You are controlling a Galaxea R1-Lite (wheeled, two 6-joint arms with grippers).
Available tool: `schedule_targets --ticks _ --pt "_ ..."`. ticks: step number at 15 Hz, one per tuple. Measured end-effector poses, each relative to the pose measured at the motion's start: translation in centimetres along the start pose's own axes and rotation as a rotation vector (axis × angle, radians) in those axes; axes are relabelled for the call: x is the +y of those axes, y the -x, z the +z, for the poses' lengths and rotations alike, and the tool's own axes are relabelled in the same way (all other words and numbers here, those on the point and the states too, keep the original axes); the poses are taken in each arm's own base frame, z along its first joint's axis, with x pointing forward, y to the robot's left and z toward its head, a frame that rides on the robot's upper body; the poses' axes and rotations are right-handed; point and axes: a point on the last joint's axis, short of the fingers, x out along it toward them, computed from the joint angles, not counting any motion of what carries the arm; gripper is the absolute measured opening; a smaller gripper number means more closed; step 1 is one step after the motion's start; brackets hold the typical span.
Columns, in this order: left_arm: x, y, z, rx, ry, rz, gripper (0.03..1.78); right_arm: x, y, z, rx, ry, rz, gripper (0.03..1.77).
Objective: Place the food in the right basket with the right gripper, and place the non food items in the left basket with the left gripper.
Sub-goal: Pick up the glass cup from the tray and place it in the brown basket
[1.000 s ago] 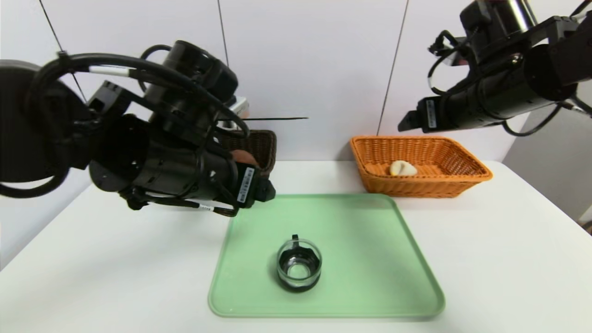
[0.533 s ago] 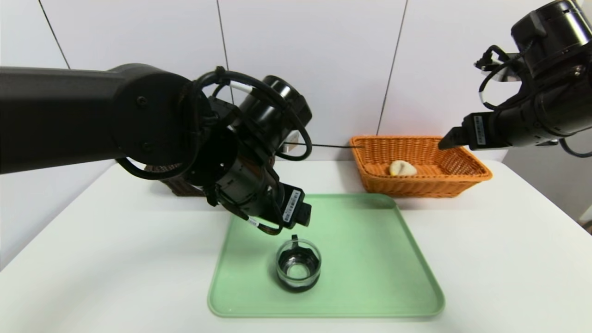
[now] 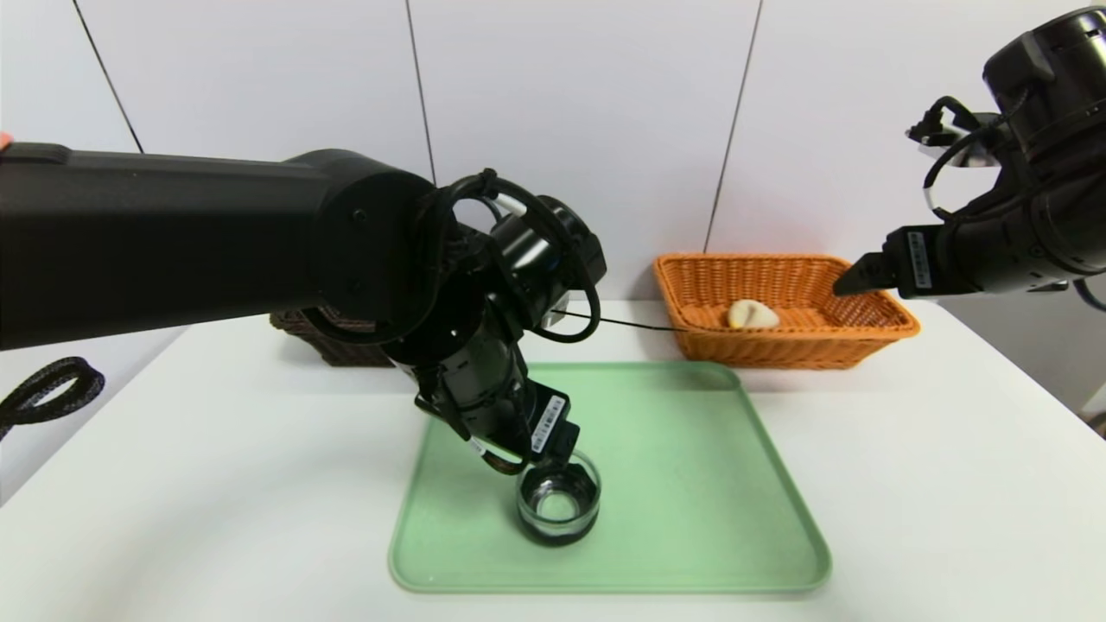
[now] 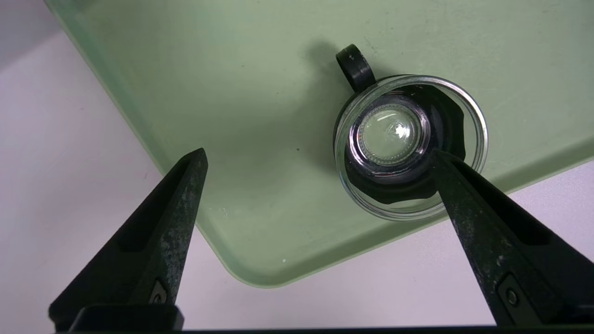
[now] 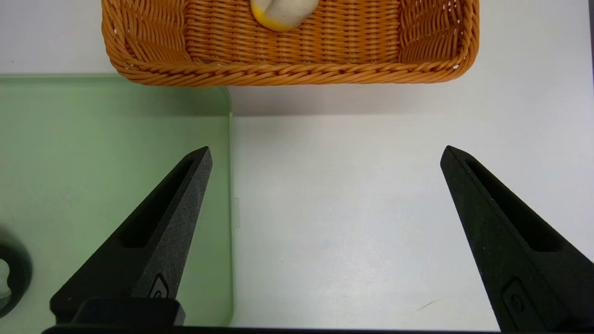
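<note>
No readable text, brand or number anywhere. Small white barcode stickers (image 3: 543, 426) just behind the left gripper (image 3: 563, 442) and behind the right gripper (image 3: 851, 281), print too small to make out.

The left arm reaches in across the table's middle, wrist bent steeply down, its left claw (image 4: 320, 157) spread wide. The right arm hangs raised near the table's far right corner, right claw (image 5: 325, 155) wide open, tilted forward-down.
</note>
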Motion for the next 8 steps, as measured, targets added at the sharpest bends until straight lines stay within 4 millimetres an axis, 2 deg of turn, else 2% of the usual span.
schedule_targets --ticks 8 --pt "-0.3 -1.5 0.0 0.042 -0.001 -0.013 1.69 -0.3 0.1 -0.1 0.0 -0.004 -0.005 1.7"
